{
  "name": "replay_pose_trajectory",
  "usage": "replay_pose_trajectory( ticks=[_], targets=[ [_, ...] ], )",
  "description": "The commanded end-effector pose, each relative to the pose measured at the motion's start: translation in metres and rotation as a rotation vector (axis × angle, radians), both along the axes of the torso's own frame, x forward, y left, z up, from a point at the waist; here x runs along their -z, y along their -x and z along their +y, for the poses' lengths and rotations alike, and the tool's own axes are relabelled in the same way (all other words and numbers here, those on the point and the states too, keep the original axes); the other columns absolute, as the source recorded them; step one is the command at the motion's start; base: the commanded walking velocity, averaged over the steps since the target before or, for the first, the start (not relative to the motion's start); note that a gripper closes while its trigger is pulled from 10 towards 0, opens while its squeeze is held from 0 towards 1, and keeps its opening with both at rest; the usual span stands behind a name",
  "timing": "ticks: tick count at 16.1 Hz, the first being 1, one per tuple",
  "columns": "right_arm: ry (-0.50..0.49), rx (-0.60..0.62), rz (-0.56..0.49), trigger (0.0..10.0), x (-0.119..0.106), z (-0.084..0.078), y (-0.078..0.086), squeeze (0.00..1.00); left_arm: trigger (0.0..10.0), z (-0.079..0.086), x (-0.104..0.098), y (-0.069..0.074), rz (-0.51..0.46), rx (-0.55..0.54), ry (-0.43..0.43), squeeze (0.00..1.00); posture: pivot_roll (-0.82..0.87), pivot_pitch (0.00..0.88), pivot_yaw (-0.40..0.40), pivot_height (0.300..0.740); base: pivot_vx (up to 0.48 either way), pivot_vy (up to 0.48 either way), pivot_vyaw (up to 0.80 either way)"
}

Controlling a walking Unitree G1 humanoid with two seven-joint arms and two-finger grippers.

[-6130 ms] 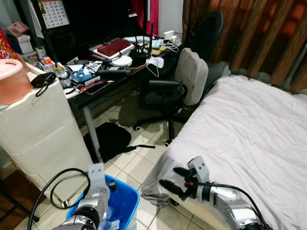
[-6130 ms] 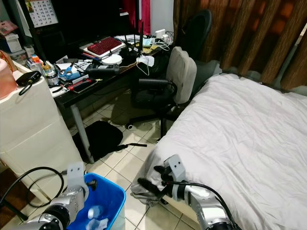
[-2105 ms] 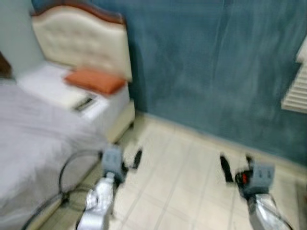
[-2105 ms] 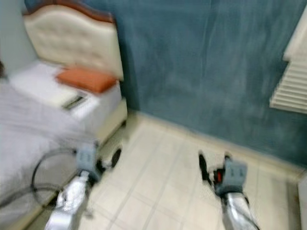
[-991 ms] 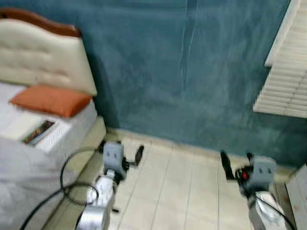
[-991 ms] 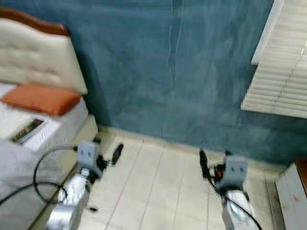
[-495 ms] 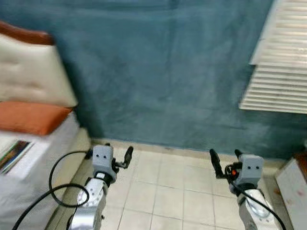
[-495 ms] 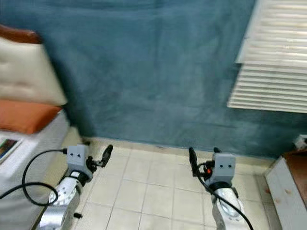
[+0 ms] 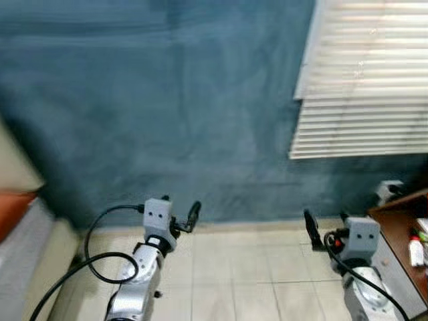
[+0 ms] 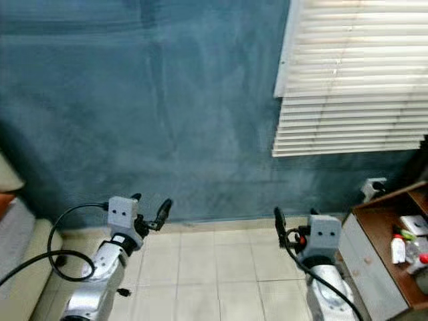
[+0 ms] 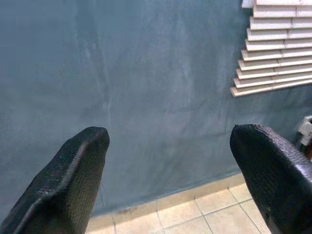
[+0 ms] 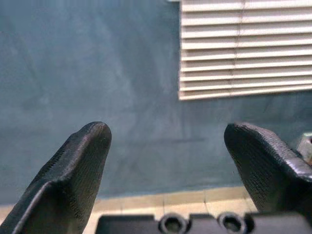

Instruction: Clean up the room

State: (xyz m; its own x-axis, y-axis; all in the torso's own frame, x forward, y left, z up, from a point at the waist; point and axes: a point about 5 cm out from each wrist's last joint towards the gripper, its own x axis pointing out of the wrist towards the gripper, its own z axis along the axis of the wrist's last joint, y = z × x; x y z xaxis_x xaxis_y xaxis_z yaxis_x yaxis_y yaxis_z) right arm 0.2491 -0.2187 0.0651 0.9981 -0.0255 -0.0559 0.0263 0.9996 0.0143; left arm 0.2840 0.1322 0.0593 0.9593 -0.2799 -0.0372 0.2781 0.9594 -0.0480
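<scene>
The robot faces a teal-blue painted wall (image 10: 147, 100) that meets a floor of pale square tiles (image 10: 214, 267). One window blind of cream horizontal slats (image 10: 354, 80) hangs on the wall to the right. Below its lower right corner sits one small white wall socket (image 10: 372, 186).

Two silver arms reach forward over the tiles, well apart from each other. The left end effector (image 9: 179, 215) hangs above the floor near the foot of the wall, and its two long black fingers (image 11: 63, 185) stand spread wide with nothing between them, as the left wrist view shows with wall and floor visible in the gap. A black cable (image 9: 100, 257) loops from the left wrist down beside the arm. The right end effector (image 10: 294, 224) is held at about the same height on the right, and its two black fingers (image 12: 73, 170) are likewise spread apart and hold nothing.

At the right edge stands one brown wooden tabletop (image 10: 394, 221) on a white cabinet with drawer fronts (image 10: 364, 264). On it lie several small things still to be tidied: one white bottle with a red cap (image 10: 398, 249), with a few other small items beside it, too blurred to count or name.

At the far left edge, a sliver of the bed with a grey sheet (image 10: 13, 234) shows, with one orange cushion (image 9: 10, 204) on it.
</scene>
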Motion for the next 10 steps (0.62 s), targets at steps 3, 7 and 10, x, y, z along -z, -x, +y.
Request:
replay_pose_trajectory(
  ticks=[3,7,10],
  targets=[
    [0.013,0.0,0.001,10.0,0.0,-0.002,0.002,0.0,10.0,0.0,0.002,-0.001,0.01,-0.008,0.013,0.0,-0.13,0.0,0.02,0.74,0.48,0.0,-0.8],
    [-0.01,-0.188,-0.147,10.0,-0.038,0.021,0.009,0.0,10.0,0.019,-0.018,0.018,-0.117,-0.082,0.036,0.0,-0.12,0.0,0.024,0.74,0.461,0.0,0.0],
    [-0.042,-0.345,-0.083,10.0,-0.036,0.045,0.008,0.0,10.0,0.028,-0.018,0.04,-0.104,-0.089,0.023,0.0,-0.11,0.0,0.011,0.74,0.242,0.0,0.0]
  ],
)
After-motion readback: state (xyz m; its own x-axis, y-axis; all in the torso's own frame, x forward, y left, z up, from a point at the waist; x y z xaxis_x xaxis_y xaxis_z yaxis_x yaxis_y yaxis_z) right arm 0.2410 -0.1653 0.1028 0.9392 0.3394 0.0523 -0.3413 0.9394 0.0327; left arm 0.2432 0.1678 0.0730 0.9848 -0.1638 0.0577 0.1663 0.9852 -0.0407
